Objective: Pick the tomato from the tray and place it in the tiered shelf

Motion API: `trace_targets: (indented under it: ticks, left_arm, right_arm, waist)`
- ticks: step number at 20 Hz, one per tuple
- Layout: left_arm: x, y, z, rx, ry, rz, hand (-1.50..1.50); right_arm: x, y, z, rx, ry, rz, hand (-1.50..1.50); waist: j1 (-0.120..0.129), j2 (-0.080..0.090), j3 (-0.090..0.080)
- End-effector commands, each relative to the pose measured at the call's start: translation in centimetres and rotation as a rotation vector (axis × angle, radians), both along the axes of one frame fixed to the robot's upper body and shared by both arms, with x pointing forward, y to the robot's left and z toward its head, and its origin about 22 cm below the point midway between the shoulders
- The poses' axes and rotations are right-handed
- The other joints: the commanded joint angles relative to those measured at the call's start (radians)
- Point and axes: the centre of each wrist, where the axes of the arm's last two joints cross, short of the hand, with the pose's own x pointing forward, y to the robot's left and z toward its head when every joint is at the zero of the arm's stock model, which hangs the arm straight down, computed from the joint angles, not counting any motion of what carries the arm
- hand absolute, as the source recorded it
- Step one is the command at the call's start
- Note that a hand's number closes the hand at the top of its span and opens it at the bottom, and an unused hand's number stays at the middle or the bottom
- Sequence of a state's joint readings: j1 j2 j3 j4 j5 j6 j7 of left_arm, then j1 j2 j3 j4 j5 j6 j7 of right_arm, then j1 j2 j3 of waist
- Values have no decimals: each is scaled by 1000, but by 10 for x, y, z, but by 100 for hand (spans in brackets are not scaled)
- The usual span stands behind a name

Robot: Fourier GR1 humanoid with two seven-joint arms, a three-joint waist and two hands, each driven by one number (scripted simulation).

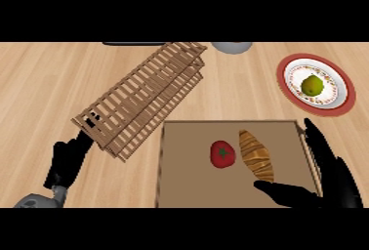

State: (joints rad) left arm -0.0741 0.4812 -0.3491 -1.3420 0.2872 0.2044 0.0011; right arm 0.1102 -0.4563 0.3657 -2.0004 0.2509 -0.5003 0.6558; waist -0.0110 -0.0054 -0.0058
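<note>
Red round tomato sits mid brown tray left of a croissant, probably light, squishy and slippery, so the spread-open right hand should cup its sides.

Light wooden counter with lengthwise grain, evenly lit.

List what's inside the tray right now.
The tray holds a tomato and a croissant side by side. The right hand covers its right edge and near corner, so that part is hidden.
</note>
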Motion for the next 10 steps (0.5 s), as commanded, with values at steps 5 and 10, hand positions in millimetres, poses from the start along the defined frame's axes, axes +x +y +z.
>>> trace_targets:
  ticks: [5, 10]
  left_arm:
    - [4, -17, 1, -13, -15, -85, 0]
    - [6, -19, 2, -14, -1, -106, 0]
  right_arm:
    - [11, -1, 5, -514, 363, -30, -150]
    - [33, 23, 32, -681, 465, -104, -150]
  waist:
    - [47, 13, -8]
    - [67, 9, -5]
